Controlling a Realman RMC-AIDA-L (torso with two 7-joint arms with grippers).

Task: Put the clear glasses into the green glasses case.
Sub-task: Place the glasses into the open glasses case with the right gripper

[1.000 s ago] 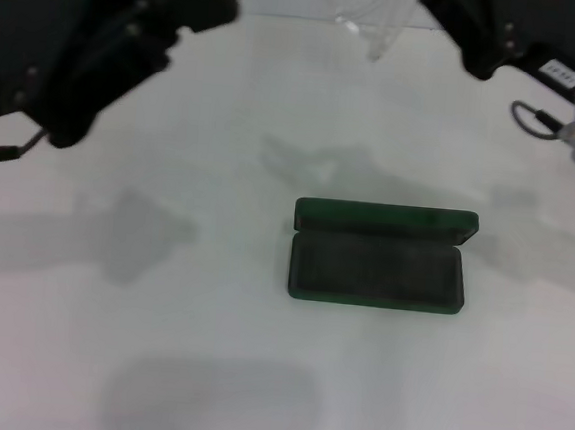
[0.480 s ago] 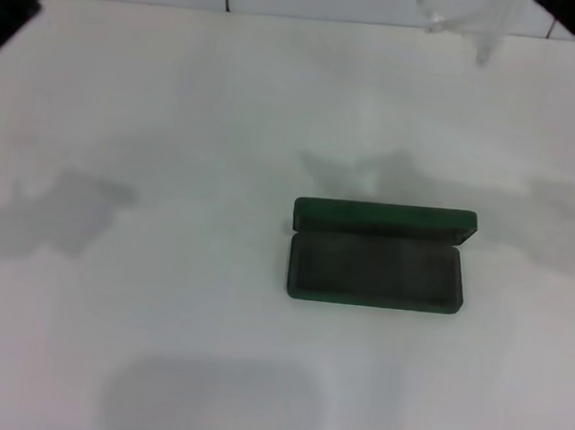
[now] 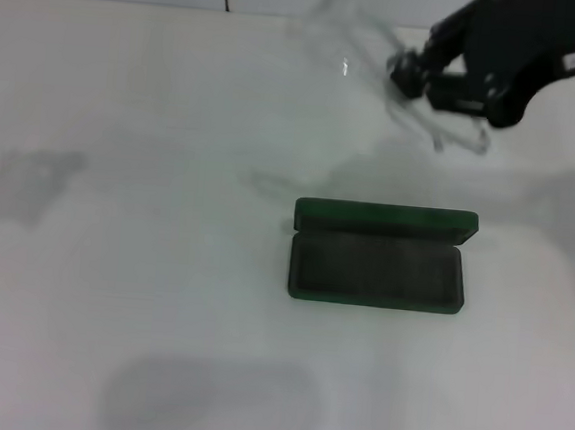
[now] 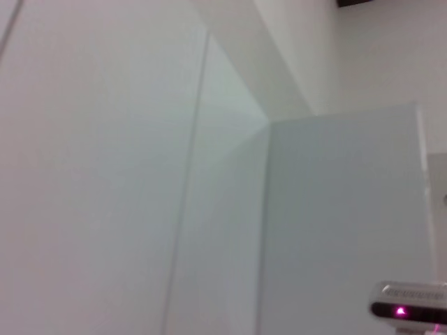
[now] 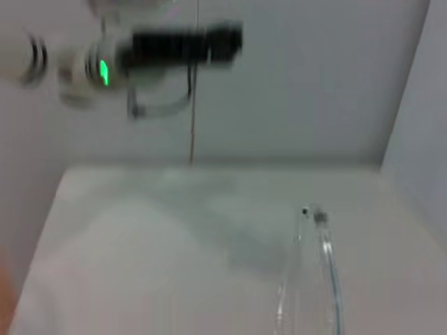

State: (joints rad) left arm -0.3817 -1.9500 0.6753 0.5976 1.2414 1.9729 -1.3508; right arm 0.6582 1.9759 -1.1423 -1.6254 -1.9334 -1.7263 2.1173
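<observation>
Clear glasses (image 3: 355, 51) apparently held by right gripper (image 3: 410, 70) above green glasses case (image 3: 377, 254).

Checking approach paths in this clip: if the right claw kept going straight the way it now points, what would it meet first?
The right claw, holding the clear glasses, points toward the robot's left across the far side of the table. That line looks free; the open green glasses case lies nearer the robot, off it. Depth is unclear.
</observation>
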